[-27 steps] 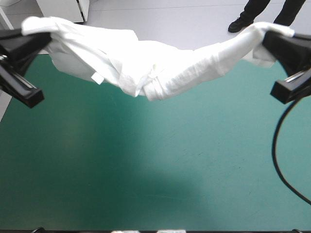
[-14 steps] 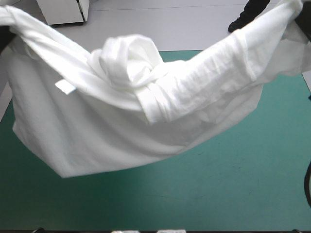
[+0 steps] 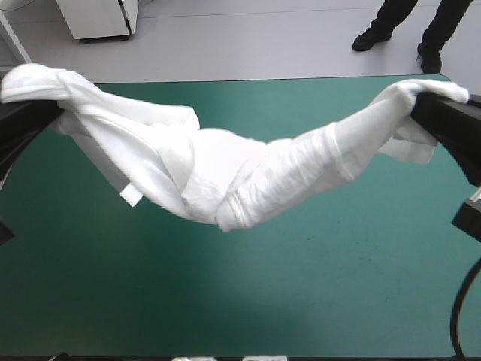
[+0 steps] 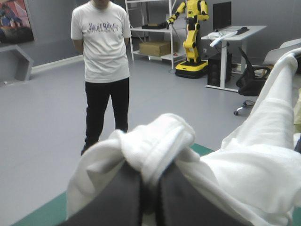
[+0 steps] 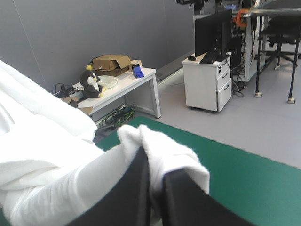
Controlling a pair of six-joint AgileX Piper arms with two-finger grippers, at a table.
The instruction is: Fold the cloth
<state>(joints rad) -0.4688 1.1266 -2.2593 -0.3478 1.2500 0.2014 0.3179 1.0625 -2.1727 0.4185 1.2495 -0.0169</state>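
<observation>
Hanging clear of the teal-green table: T-shirt is strung between the two arms like a hammock, long axis left-to-right across it, lowest point a bit left of centre and, as far as I can tell, not touching down. It's bunched, not spread: the half toward the right arm is rolled into a tight tube, the half toward the left arm is looser with one corner dangling. Left gripper is clamped on one end, black fingers all but closed with cloth bulging over the tips; right gripper the same on the other end. Each arm owns an end, so neither is nearer; the slack sits between them. My read: no fold started yet, shirt needs laying down flat first, and the twist on the right side is what could spoil that.
</observation>
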